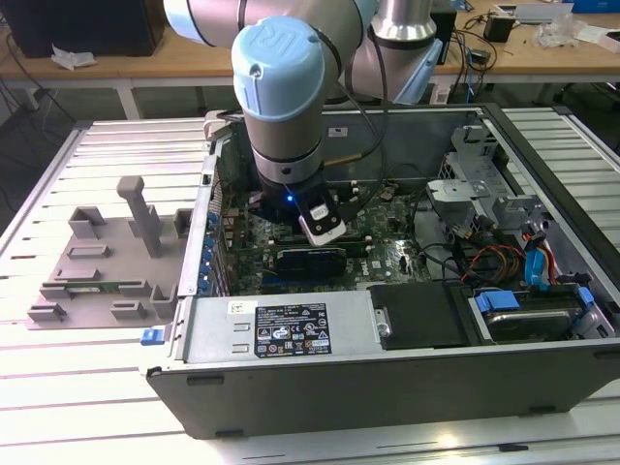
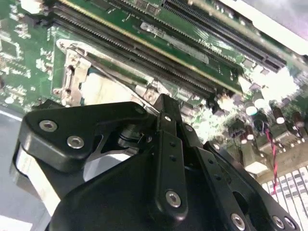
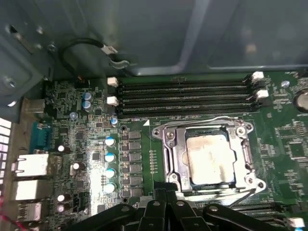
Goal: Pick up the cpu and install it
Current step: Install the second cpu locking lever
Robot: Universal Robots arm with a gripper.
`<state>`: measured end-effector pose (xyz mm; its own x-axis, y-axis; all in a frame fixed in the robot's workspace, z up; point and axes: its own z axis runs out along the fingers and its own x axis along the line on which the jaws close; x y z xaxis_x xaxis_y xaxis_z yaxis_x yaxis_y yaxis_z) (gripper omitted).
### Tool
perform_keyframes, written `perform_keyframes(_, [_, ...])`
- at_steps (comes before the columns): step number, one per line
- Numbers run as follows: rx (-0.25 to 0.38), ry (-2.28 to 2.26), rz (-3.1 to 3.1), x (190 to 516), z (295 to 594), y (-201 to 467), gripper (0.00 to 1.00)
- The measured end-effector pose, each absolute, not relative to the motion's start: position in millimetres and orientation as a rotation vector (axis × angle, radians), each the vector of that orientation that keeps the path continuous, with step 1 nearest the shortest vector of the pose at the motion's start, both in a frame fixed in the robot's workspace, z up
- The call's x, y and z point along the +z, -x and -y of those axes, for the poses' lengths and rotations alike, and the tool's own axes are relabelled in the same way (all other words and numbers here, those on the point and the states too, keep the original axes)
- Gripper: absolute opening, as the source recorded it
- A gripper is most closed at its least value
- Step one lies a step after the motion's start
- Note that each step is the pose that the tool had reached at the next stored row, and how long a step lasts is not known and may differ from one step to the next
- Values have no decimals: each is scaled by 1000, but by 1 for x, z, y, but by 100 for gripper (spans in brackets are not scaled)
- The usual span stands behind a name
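My gripper (image 3: 166,195) hangs just beside the socket frame (image 3: 169,159); its fingers look drawn together, empty. The cpu (image 3: 209,156) lies seated inside that frame, on the motherboard (image 3: 91,144).

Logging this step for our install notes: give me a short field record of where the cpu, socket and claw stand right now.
cpu: seated inside the socket frame, silver top showing
socket frame: metal, around the cpu, on the green motherboard
claw: just above the board at the socket's edge
memory slots: beside the socket
case: open computer case, arm reaching inside
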<state>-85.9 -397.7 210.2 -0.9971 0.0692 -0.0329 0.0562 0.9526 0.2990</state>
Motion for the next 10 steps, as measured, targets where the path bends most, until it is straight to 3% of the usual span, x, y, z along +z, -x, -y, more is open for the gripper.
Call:
perform_keyframes(5, [467,-98,-3062,240,398,86,11])
perform_keyframes(10, [467,-98,-3062,248,398,82,11])
